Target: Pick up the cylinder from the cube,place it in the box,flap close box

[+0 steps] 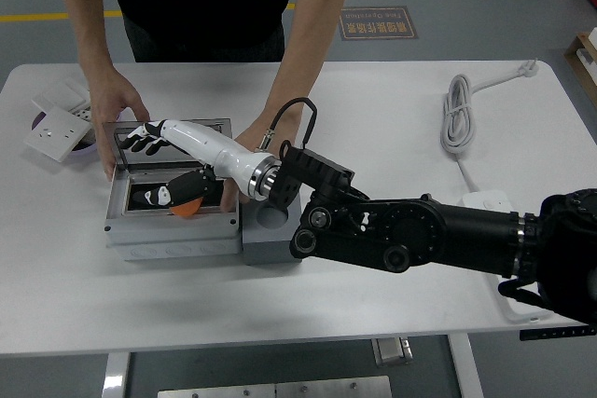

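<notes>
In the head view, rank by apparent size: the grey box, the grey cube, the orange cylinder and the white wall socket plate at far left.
1. Grey box, clearly largest.
2. Grey cube, though the arm covers part of it.
3. White socket plate.
4. Orange cylinder, mostly hidden by the right hand, so its rank against the plate is unsure.
</notes>
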Controlling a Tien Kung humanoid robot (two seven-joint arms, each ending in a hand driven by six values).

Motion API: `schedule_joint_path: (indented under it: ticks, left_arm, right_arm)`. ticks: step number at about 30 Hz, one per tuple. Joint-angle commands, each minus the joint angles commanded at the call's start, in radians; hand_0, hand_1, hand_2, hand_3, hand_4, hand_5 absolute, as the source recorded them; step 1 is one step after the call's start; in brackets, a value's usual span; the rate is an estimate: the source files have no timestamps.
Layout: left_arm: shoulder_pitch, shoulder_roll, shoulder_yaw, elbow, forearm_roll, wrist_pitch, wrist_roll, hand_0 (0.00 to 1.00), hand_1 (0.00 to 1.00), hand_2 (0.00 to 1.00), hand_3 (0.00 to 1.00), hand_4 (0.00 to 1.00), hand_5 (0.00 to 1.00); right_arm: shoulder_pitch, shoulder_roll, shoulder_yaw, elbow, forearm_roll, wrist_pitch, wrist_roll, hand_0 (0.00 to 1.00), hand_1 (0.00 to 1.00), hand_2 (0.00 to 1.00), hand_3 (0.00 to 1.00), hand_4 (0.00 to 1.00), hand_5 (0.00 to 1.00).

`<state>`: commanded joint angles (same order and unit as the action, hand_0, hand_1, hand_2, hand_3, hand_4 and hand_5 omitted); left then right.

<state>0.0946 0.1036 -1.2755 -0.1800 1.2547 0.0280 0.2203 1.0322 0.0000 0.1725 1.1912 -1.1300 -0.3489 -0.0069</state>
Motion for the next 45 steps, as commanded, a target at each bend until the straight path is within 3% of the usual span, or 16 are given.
schedule_joint_path:
  ticks: [13,27,35,45]
  left_arm:
    - [-0.006,-0.001,0.000,0.000,0.003,-0.001,0.000,0.923,0.852,0.854,0.951,0.002,0.002]
    - [-0.012,-0.005,0.003,0.000,0.009,-0.001,0.003,0.923,0.852,0.854,0.951,0.002,0.002]
    - [-0.012,-0.010,0.004,0.000,0.006,0.000,0.002,0.923,0.852,0.854,0.951,0.002,0.002]
    - [-0.009,-0.015,0.005,0.000,0.001,0.002,0.001,0.923,0.852,0.854,0.951,0.002,0.002]
  right_arm:
    - [0.028,0.000,0.054,-0.049,0.001,-0.002,0.003,0.823,0.730,0.750,0.758,0.835,0.226]
    - [0.044,0.000,0.039,-0.231,0.086,0.010,0.034,0.822,0.727,0.748,0.754,0.828,0.241]
    - [0.012,0.000,0.004,-0.202,0.084,0.008,0.033,0.818,0.729,0.748,0.754,0.824,0.245]
    - [-0.038,0.000,-0.010,-0.058,-0.016,-0.028,-0.004,0.817,0.729,0.747,0.751,0.817,0.249]
